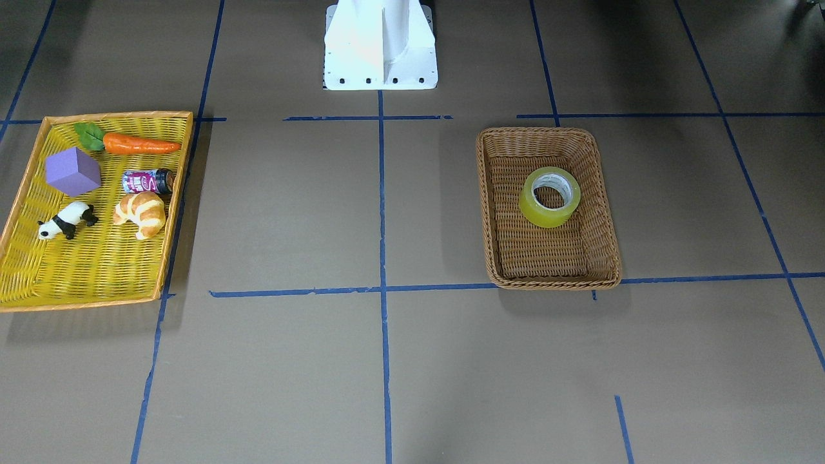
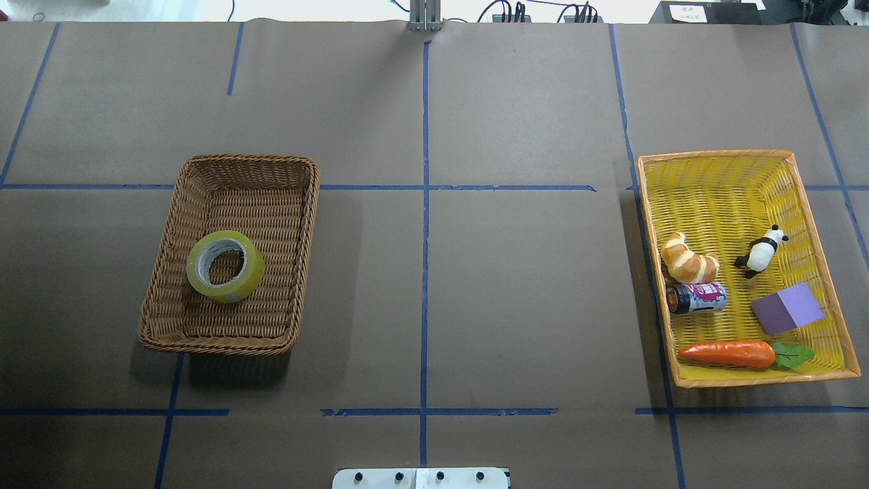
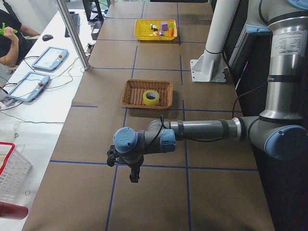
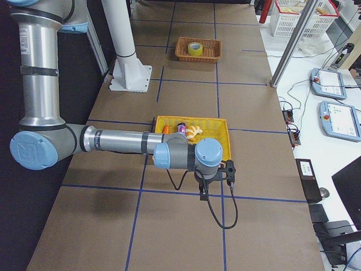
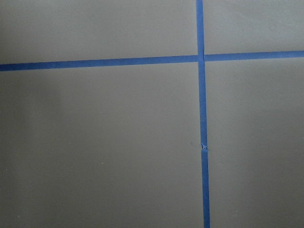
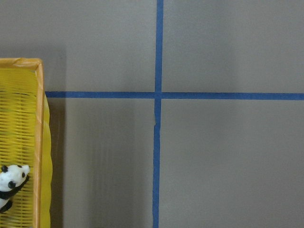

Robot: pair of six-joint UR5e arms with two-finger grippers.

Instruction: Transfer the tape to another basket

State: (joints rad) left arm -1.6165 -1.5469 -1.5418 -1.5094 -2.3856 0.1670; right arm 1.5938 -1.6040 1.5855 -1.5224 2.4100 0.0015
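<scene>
The tape (image 1: 544,216), a yellow-green roll with a grey-white core, lies flat inside the brown wicker basket (image 1: 554,282). It also shows in the overhead view (image 2: 227,293), in the basket (image 2: 217,346) on the table's left half. My left gripper (image 3: 133,174) shows only in the exterior left view, over bare table well away from the basket (image 3: 130,94); it is open. My right gripper (image 4: 203,192) shows only in the exterior right view, just beyond the yellow tray; it is open.
A shallow yellow tray (image 2: 719,197) with an orange rim sits on the table's right half. It holds a carrot (image 2: 726,353), purple block (image 2: 787,309), can (image 2: 699,297), croissant (image 2: 689,258) and panda (image 2: 760,252). Blue tape lines cross the brown table. The white robot base (image 1: 380,45) stands mid-table.
</scene>
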